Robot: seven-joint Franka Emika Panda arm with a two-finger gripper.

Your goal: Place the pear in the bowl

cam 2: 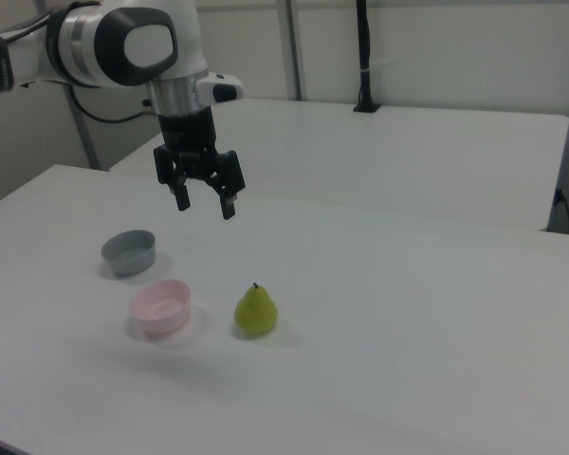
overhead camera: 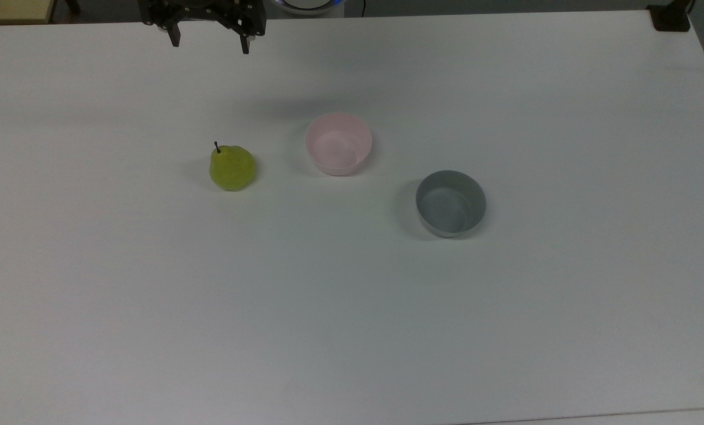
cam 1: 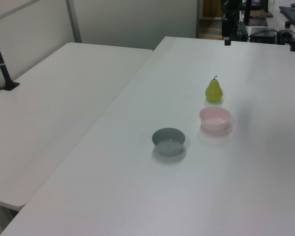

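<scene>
three things sat on the white table: the pear, the pink bowl and a grey bowl. the pear stood upright with its stem up, near the pink bowl but not touching it, on the top view's left of it. the grey bowl was further off on the other side, so in the top view they ran pear, pink, grey in a loose diagonal. both bowls looked empty.

the gripper hung in the air well above the table with nothing in it, jaws spread wide. in the right view it was up and behind the pear, well apart from it, and in the top view it sat at the top edge.

so my read: this was the very start, the reach-for-the-pear step, nothing grabbed yet. next move would've called for bringing the gripper over the pear and straight down, with the fingers either side of the fat lower part rather than the narrow neck or stem. rounded fruit like that could roll or squirt out if pinched off-centre. after that a short hop to the pink one, not the grey.
</scene>
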